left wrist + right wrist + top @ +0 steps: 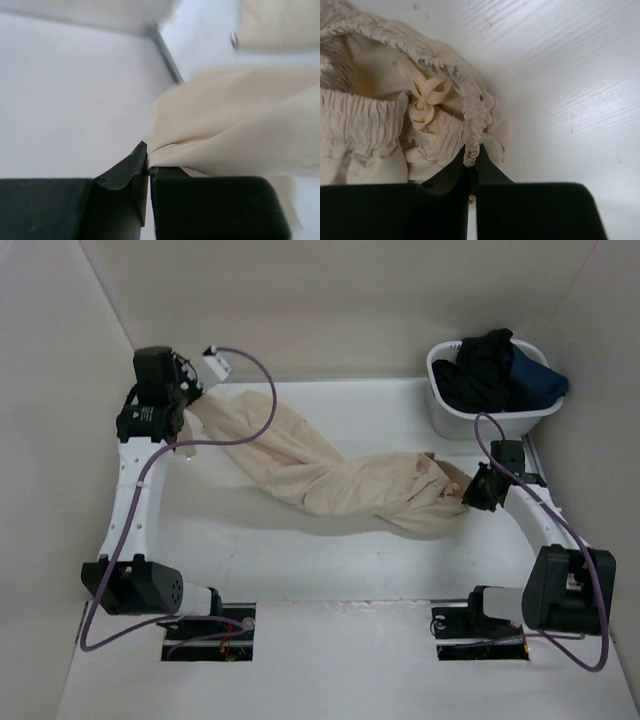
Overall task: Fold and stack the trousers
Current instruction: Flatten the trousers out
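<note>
One big white counter holds the trousers, stretched in a long twisted line from far left to the right side. The left claw pinches the cloth at the far-left end. The right claw pinches the stretchy waist at the right end. Each arm has one end, and I think the next move is the left claw letting go while the right keeps hold.

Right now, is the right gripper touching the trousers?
Touching. The right wrist view shows the right gripper shut on the gathered waistband edge of the trousers.
</note>
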Available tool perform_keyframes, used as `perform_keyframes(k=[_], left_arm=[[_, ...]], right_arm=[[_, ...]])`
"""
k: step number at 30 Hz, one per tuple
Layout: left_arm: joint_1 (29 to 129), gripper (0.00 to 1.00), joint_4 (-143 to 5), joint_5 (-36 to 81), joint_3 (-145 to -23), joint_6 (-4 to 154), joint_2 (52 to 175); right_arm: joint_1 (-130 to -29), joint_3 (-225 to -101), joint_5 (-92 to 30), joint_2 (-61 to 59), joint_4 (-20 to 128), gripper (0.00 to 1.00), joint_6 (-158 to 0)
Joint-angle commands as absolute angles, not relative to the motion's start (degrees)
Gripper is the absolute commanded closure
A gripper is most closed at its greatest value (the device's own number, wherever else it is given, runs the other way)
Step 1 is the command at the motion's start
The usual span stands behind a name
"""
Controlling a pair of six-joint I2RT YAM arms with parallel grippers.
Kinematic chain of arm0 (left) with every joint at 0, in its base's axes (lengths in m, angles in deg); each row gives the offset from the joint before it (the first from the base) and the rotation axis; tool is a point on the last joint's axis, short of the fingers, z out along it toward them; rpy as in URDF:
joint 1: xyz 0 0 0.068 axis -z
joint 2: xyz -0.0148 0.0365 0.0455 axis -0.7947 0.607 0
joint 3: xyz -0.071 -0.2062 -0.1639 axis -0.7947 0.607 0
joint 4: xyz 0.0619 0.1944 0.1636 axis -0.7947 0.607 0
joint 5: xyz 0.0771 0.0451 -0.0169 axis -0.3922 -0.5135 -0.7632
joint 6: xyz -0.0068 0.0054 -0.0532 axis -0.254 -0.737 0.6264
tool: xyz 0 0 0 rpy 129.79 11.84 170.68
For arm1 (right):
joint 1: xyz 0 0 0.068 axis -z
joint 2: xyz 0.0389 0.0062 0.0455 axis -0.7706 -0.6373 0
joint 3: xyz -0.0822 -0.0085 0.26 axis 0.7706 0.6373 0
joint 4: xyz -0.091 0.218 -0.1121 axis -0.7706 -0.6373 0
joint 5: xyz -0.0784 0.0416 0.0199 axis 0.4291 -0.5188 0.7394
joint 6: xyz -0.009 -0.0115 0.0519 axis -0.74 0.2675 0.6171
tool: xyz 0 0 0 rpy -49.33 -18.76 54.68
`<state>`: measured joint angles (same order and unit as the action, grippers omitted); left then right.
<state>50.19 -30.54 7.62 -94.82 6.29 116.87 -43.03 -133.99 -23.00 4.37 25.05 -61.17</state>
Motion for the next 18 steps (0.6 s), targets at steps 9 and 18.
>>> perform_keyframes(k=[9, 18], left_arm=[[65.3, 0.93, -29.1, 6.4, -157.3, 1.0, 163.8], [63.5, 0.13, -31.9, 9.3, -152.4, 4.5, 170.7]], right_arm=[[-46.5, -131.1, -25.6, 21.2, 13.1, 1.0, -60.4], [-47.4, -131.2, -26.3, 24.3, 10.6, 1.0, -58.7]])
